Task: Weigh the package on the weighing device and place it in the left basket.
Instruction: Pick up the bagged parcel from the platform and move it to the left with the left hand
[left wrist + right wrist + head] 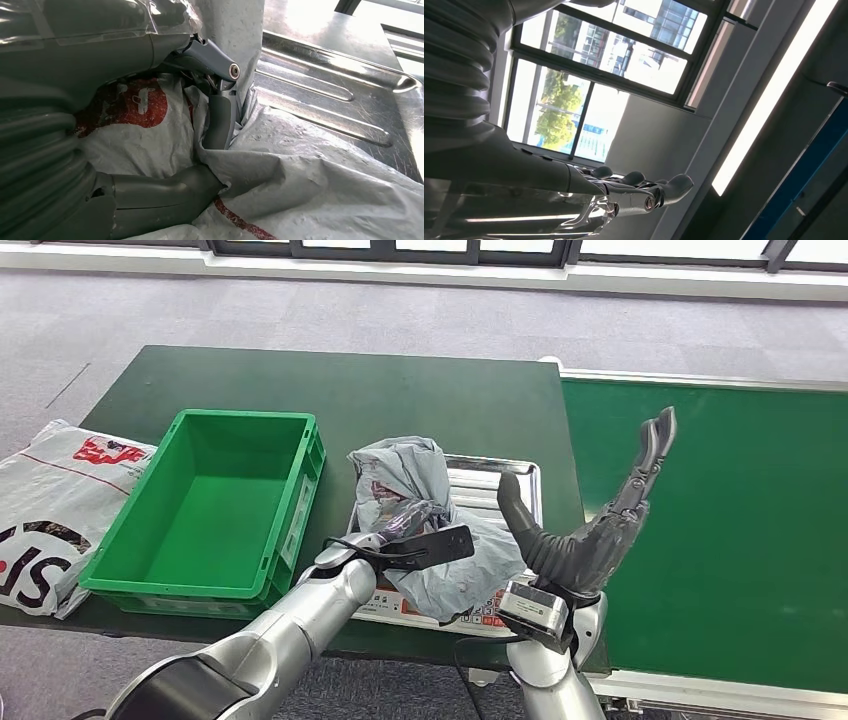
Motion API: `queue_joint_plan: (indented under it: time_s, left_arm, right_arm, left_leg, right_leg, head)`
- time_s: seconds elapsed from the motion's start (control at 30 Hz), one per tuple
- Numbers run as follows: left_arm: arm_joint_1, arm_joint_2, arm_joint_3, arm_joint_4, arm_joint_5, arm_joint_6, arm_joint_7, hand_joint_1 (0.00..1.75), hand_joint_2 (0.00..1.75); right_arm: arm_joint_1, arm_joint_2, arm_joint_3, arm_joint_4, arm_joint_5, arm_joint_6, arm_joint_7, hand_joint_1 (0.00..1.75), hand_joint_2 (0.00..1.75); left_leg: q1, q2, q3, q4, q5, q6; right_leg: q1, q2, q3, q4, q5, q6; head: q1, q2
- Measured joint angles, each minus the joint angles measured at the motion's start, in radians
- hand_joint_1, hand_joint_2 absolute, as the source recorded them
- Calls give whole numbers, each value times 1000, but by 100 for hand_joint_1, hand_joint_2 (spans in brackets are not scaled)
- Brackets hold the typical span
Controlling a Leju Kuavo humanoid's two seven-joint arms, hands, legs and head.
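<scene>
A crumpled grey plastic package point(420, 525) with red print lies on the steel pan of the scale point(505, 490). My left hand point(405, 530) grips its near left side. In the left wrist view the fingers point(220, 120) and thumb point(165, 197) pinch a fold of the grey bag point(310, 185) over the steel pan point(330, 80). My right hand point(600, 525) is raised beside the scale with fingers spread and pointing up, holding nothing. The right wrist view looks up past the hand point(624, 195) at windows. The green basket point(215, 505) stands left of the scale, with nothing in it.
A white bag with red and black print point(50, 510) hangs off the table's left edge. A green conveyor belt point(720, 530) runs along the right. The scale's keypad point(480, 618) faces me at the table's front edge.
</scene>
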Motion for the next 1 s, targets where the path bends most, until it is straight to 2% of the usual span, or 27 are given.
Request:
queue_joint_plan:
  time_s: [0.4, 0.7, 0.83, 1.0]
  left_arm:
    - [5, 0, 1, 0, 0, 26, -10, 175, 175]
    - [26, 1, 87, -18, 66, 338, -171, 175, 175]
    - [25, 6, 114, -44, 68, 404, -196, 175, 175]
    - [27, 10, 135, -65, 66, 429, -202, 175, 175]
  right_arm:
    - [0, 0, -1, 0, 2, 0, 0, 0, 175]
    - [6, 0, -24, -4, 22, 0, 0, 0, 175]
    - [7, 0, -28, -6, 17, 0, 0, 0, 175]
    - [7, 0, -32, -6, 9, 0, 0, 0, 175]
  left_leg:
    - [0, 0, 1, 0, 0, 0]
    - [0, 6, -4, 0, 0, -1]
    - [0, 7, -7, 0, 1, -2]
    - [0, 7, -9, 0, 1, -2]
  right_leg:
    - [0, 0, 1, 0, 0, 0]
    - [0, 6, -8, 1, 2, -1]
    - [0, 7, -11, 1, 2, -2]
    - [0, 7, -14, 1, 2, -2]
  head:
    - [0, 0]
    - [0, 0]
    - [0, 0]
    - [0, 0]
